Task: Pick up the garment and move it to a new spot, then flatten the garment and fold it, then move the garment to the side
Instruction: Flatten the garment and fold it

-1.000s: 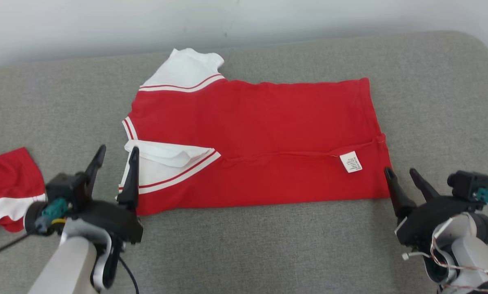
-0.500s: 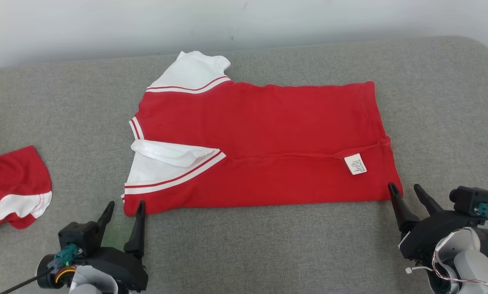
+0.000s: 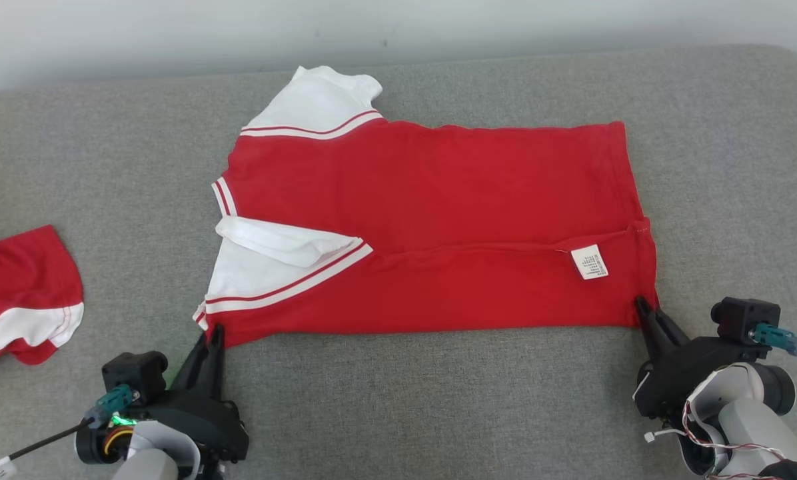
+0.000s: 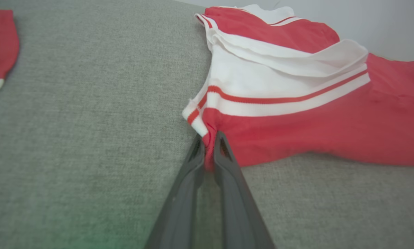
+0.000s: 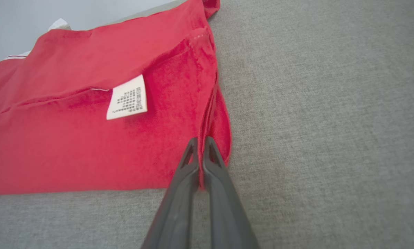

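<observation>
L fingers (image 4: 188, 183) pinching garment (image 3: 438, 200) corner betw. tips, R fingers (image 5: 222, 193) pinching hem corner, rest flat on surface (image 3: 438, 400) ahead.

Dark tapered jaws, pale forearms (image 3: 738, 417)

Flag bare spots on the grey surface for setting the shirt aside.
Free: grey fabric surface right of the red shirt with white sleeves; also the gap between it and the second red-and-white garment at left. Crowded: near edge, where left end effector and right end effector pinch its corners.
</observation>
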{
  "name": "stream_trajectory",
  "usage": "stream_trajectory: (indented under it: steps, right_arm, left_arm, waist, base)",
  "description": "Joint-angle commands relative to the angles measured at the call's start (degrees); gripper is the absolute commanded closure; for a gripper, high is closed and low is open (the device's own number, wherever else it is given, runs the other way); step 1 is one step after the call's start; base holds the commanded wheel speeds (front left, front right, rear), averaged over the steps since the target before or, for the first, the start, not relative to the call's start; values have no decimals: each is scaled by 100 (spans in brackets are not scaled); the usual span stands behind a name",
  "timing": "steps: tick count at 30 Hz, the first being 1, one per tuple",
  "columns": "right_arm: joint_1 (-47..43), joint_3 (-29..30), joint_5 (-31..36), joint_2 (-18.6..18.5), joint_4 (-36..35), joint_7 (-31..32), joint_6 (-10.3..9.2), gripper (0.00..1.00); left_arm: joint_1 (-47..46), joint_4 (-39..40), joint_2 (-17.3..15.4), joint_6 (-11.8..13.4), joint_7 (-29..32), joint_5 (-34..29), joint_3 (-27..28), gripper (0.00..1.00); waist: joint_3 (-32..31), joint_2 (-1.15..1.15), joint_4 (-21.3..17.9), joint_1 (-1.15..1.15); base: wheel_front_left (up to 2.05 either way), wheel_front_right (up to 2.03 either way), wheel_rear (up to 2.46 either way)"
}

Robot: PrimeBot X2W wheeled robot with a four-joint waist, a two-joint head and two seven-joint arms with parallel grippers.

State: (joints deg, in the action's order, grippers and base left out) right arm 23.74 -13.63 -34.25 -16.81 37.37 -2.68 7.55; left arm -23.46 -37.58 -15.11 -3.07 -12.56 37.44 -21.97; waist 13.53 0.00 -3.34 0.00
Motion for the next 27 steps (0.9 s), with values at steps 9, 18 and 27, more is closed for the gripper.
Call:
stream_trajectory:
  steps: [9, 18, 27]
  right_arm:
    - [-308, -102, -203, -64, 141, -264, -14, 100]
    - [-1202, 71, -309, -200, -398, -221, -14, 100]
    - [-2215, 609, -172, -199, -1253, 167, -14, 100]
  left_arm:
    - [281, -245, 107, -153, -218, 57, 81, 100]
    - [1343, 607, 249, 83, -262, 0, 392, 100]
    - [2250, 1329, 378, 246, -265, -66, 422, 100]
  waist:
    - [-589, 0, 80, 0]
    - [-1062, 0, 201, 0]
    - [-1127, 0, 357, 0]
  base:
    - [0, 0, 0]
    - [0, 0, 0]
    - [0, 0, 0]
